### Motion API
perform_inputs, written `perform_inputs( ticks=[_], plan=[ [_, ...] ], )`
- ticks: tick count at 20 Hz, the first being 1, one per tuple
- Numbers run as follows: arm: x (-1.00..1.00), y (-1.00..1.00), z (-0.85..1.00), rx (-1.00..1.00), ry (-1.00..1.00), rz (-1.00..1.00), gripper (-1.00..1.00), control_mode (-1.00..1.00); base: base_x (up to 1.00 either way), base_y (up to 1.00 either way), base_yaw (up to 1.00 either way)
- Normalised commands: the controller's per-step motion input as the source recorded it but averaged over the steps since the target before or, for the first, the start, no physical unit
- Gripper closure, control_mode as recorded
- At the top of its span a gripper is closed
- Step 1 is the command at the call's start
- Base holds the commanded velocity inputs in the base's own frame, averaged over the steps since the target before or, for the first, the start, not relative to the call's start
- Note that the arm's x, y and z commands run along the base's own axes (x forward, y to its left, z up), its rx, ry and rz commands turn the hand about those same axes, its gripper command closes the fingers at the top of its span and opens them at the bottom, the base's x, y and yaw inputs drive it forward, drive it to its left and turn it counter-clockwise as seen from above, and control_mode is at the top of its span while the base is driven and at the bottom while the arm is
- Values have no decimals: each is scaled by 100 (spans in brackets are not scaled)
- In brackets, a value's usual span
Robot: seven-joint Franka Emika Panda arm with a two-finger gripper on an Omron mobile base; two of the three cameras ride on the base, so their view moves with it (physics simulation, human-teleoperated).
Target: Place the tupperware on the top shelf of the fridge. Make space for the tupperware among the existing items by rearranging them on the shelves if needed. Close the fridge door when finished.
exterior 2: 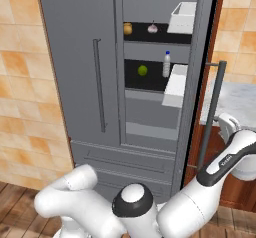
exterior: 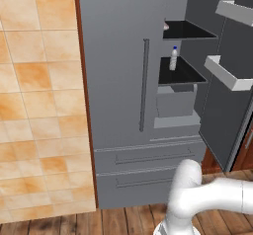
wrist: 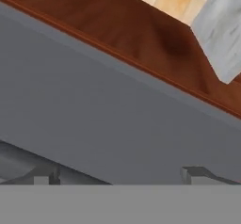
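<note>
The fridge (exterior: pixel 118 81) looks matt grey metal, its shelves (exterior: pixel 185 30) glossy black — beside it glazed orange wall tiles (exterior: pixel 34 81) over a wood-plank floor (exterior: pixel 123 219).

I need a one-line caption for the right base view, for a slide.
Fridge with right door open: potato and garlic bulb on top shelf, lime-green ball and bottle below.

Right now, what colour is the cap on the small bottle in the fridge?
Blue, on the white bottle; clearest in the right base view.

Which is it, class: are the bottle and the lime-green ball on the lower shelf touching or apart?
Apart. The right base view shows bare black shelf between the lime-green ball and the bottle.
</note>
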Motion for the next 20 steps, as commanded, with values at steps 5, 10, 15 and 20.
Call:
perform_inputs(
  ticks=[5,10,15,20],
  plan=[
    [52,33,-3,-4,-7,18,-100,-100,0,0,0],
    [44,100,0,-7,-5,27,-100,-100,0,0,0],
    [34,100,0,-7,-6,22,-100,-100,0,0,0],
    [6,100,-5,-10,-19,12,-100,-100,0,0,0]
  ],
)
